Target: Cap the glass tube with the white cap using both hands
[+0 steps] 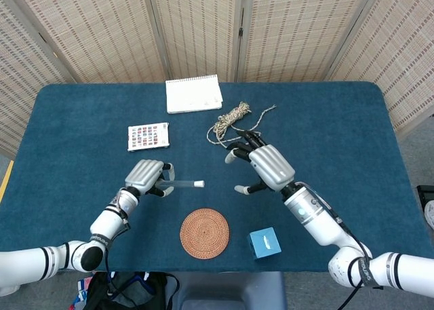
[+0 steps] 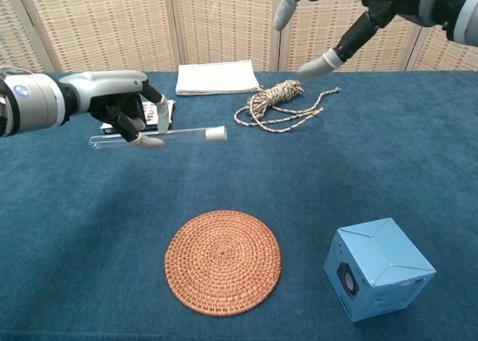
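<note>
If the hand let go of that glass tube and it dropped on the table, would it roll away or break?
The glass tube is round and smooth, so it would probably roll, though the white cap on its end might slow it. It looks thin-walled, so likely fragile, but the blue table looks cloth-covered and may cushion it. The left hand holds it level.

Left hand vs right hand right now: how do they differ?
The left hand grips the glass tube, which lies about level with its white cap on; the right hand holds nothing, fingers spread. In the chest view the left hand sits low over the table; the right hand is raised near the top edge. Both are clear of the woven mat.
</note>
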